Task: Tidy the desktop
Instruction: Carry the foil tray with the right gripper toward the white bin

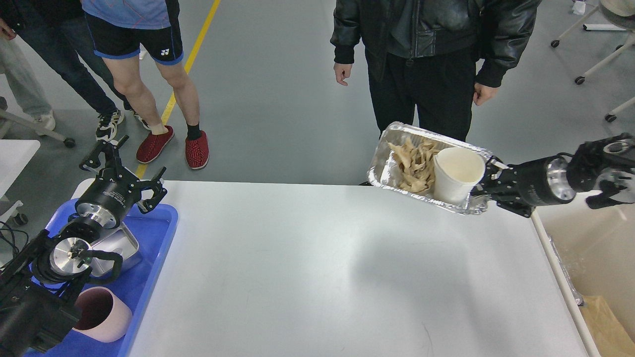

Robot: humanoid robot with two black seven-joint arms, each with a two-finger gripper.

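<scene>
Your bench, the wide white top that fills the lower middle of the head view, now carries almost nothing on its open surface, so the tidying looks close to finished. Your right pincer is clamped on the right-hand end of a foil tray, which hangs tilted in the air over the bench's far right corner, holding pale food scraps and a white paper cup. The beige bin stands just beside the bench's right edge, and the tray is not yet over it; judging by that, dropping the tray there is the main step left. Your left pincer hovers with fingers apart and empty above the blue tray at the bench's left end, where a metal container and a pinkish cup already sit. Beyond the far edge two people stand close, so watch the swing.
</scene>
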